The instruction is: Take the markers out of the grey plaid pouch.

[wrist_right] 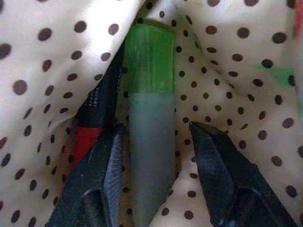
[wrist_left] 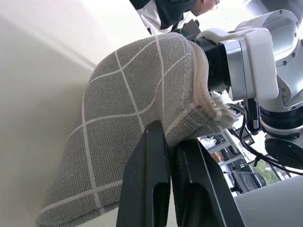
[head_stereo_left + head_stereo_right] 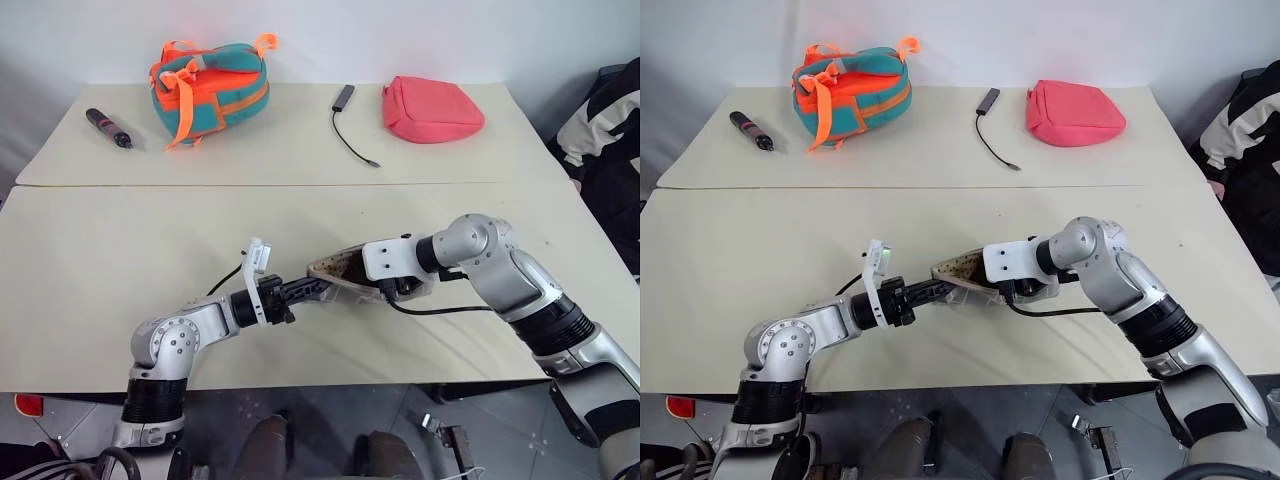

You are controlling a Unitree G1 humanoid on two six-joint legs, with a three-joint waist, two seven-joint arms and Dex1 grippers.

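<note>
Right wrist view, right gripper (image 1: 156, 137) straddling green marker (image 1: 149, 94), inside pouch (image 2: 128, 123)

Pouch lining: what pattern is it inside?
The lining is cream with dark brown dots, clearest in the right wrist view.

No legible text, brand, number or sign in any view. One marking only — faint white print on the black barrel of the red marker (image 1: 97, 111), left of centre in the right wrist view — too blurred to read.
</note>
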